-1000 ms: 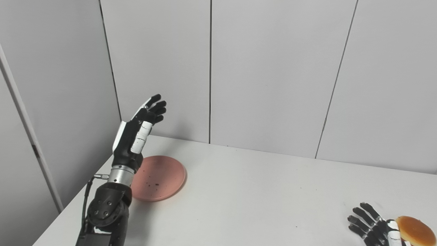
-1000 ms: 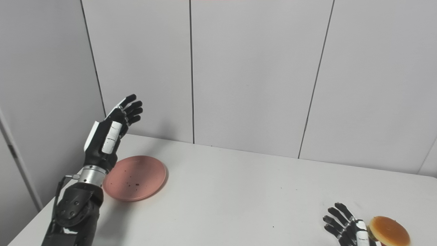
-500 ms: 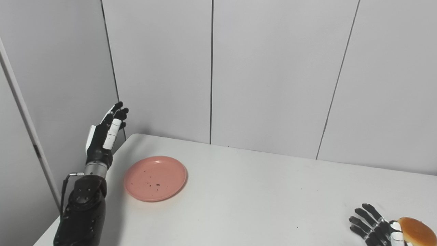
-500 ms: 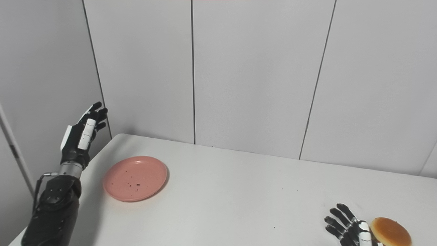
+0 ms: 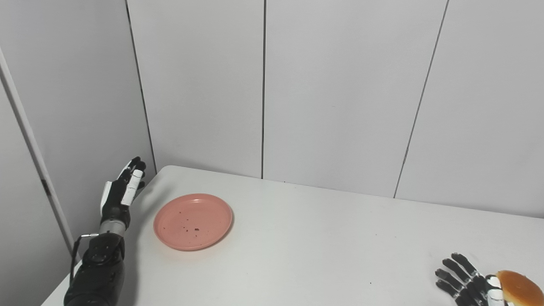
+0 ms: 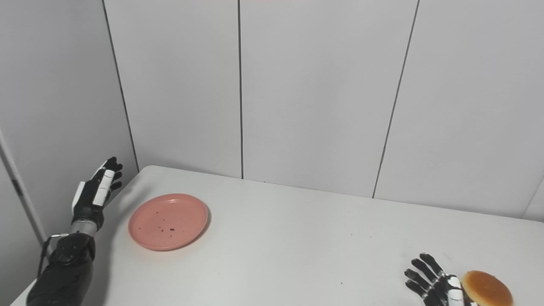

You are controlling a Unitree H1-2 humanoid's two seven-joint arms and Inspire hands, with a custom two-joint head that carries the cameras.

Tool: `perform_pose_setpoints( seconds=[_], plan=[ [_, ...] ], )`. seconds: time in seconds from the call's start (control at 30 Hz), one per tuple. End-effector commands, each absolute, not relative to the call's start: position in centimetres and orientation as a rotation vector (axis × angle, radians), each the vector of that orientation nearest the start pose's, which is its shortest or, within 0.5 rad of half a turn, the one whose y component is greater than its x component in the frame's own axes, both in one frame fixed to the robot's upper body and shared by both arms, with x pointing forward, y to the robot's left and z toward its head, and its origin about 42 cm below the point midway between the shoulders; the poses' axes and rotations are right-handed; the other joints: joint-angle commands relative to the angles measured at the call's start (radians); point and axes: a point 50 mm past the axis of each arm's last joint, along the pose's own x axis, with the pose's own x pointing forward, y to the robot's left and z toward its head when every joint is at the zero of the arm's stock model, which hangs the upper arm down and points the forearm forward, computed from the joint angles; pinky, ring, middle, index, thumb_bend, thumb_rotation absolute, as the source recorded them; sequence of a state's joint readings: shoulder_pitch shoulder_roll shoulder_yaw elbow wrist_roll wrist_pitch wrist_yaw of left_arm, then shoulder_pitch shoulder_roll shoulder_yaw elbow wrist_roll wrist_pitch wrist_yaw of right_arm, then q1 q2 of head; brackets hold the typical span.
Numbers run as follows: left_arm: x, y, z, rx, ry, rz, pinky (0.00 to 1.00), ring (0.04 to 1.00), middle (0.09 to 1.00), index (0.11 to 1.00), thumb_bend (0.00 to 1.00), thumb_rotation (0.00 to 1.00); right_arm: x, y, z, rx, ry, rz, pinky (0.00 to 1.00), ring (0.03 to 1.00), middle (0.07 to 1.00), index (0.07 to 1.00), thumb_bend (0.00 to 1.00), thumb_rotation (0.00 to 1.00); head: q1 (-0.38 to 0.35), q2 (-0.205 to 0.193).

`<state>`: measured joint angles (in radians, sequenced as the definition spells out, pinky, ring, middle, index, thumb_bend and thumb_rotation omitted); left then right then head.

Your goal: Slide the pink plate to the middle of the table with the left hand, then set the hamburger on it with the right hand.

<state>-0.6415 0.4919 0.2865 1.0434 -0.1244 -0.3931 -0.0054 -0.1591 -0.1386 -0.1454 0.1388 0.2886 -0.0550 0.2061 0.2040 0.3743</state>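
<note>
The pink plate (image 5: 193,221) lies near the table's (image 5: 306,250) left end, holding only dark crumbs. My left hand (image 5: 121,193) hangs beside the table edge, fingers spread, empty. My right hand (image 6: 437,282) rests splayed, touching the hamburger (image 6: 486,288); the right eye view shows the bun more fully.

The scene is evenly and brightly lit, seemingly from overhead. Soft shadows are cast on the white table (image 5: 323,250) beside the pink plate (image 5: 193,221). No glare is seen; focus is sharp throughout.
</note>
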Motion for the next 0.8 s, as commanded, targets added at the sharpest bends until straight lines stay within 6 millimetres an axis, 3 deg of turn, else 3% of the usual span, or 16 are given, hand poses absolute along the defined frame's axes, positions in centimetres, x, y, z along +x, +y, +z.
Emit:
perform_pose_setpoints(
  seconds=[0.0,0.07,0.23,0.43,0.6,0.77],
  plan=[
    [45.6,47.3,19.3,0.213,-0.196,0.385,0.85,0.891,0.875,0.888,0.95,0.9,30.8,-27.8,8.4,0.193,-0.028,0.066,0.79,0.788,0.833,0.833,0.82,1.0,-0.002,0.003],
    [45.8,47.1,18.7,0.206,-0.164,0.377,0.86,0.887,0.865,0.884,0.99,0.86,30.8,-27.8,8.4,0.197,-0.03,0.068,0.79,0.789,0.835,0.837,0.82,1.0,-0.003,0.004],
    [46.2,45.8,17.5,0.155,-0.145,0.346,0.83,0.891,0.866,0.884,0.96,0.82,30.7,-27.7,8.6,0.186,-0.03,0.065,0.8,0.789,0.832,0.832,0.81,1.0,-0.007,0.007],
    [46.3,44.6,16.4,0.177,-0.108,0.316,0.84,0.868,0.867,0.881,0.89,0.84,30.7,-27.7,8.6,0.188,-0.031,0.067,0.8,0.787,0.832,0.832,0.81,1.0,-0.011,0.01],
    [46.1,43.7,15.2,0.21,-0.079,0.286,0.82,0.881,0.874,0.887,0.93,0.87,30.6,-27.8,8.7,0.184,-0.028,0.063,0.79,0.784,0.826,0.823,0.81,1.0,-0.014,0.014],
    [46.0,42.4,14.4,0.185,-0.085,0.248,0.85,0.886,0.87,0.901,0.89,0.86,30.6,-27.8,8.7,0.186,-0.024,0.066,0.8,0.788,0.83,0.827,0.81,1.0,-0.016,0.018]
  ],
)
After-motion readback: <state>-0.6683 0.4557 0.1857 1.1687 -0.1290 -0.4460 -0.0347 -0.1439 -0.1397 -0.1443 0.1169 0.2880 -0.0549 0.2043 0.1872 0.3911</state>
